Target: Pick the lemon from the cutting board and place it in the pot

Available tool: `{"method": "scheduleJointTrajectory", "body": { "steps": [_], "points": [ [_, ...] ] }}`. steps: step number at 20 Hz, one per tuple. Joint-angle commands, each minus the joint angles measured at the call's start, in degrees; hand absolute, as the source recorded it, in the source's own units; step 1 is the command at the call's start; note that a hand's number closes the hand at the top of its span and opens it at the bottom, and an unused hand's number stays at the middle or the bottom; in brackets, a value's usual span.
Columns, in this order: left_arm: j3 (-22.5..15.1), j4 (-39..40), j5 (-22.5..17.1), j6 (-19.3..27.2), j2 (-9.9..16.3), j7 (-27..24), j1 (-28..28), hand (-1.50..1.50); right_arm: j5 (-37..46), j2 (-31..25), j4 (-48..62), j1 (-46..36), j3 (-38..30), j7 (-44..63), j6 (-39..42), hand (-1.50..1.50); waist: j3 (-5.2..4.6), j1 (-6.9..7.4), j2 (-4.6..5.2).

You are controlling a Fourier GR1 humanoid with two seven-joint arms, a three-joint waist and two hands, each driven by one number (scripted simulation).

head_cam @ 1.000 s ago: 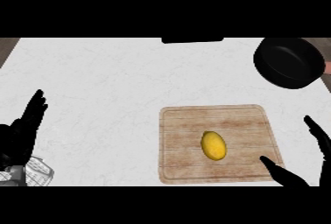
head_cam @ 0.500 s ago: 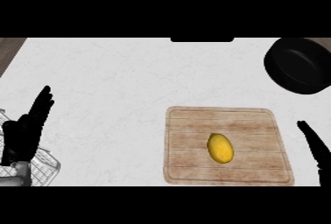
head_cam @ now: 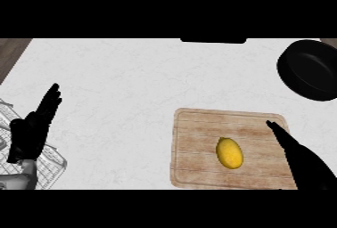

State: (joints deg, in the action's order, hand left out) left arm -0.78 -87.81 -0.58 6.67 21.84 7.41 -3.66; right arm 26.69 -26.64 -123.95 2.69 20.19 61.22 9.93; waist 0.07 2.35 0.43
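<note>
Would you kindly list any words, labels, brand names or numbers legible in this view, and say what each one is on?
None: no text, label or number shows on the lemon, the cutting board, the pot, the counter or either hand.

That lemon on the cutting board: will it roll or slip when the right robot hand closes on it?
The lemon is a smooth oval lying on its side on the flat cutting board, so a sideways nudge would probably roll it. Its rounded skin may slip between fingers. The right robot hand is open beside it, not touching.
</note>
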Motion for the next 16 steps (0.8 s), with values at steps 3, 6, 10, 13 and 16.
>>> {"method": "scheduleJointTrajectory", "body": {
  "steps": [3, 6, 10, 13, 16],
  "points": [
    [1.26, 1.86, 0.43, 0.15, 0.26, -0.9, 2.95, 0.0, -7.95, 3.7, 3.3, -10.26, 2.37, 16.87, 9.82, -1.5, -0.28, -0.45, -0.21],
    [2.17, 1.77, 0.05, -0.7, 1.2, -0.27, 3.51, 0.0, -8.28, 6.24, 9.74, -13.65, 3.84, 16.17, 8.31, -1.5, -0.21, -0.52, -0.22],
    [0.28, -0.06, 1.7, 1.26, -0.97, 0.74, 3.87, 0.0, -8.64, 6.77, 17.44, -19.05, 4.18, 16.46, 9.4, -1.5, -0.2, -0.45, -0.22],
    [1.37, 0.19, 0.87, 0.52, -0.55, 0.7, 3.18, 0.0, -10.23, 6.8, 19.21, -22.0, 3.09, 19.21, 10.61, -1.5, -0.22, -0.99, -0.36],
    [2.05, -0.85, 0.87, 0.08, 0.17, 0.84, 5.49, 0.0, -8.86, 6.67, 22.63, -19.58, 5.4, 15.39, 9.91, -1.5, -0.15, -1.15, -0.46]
  ]
}}
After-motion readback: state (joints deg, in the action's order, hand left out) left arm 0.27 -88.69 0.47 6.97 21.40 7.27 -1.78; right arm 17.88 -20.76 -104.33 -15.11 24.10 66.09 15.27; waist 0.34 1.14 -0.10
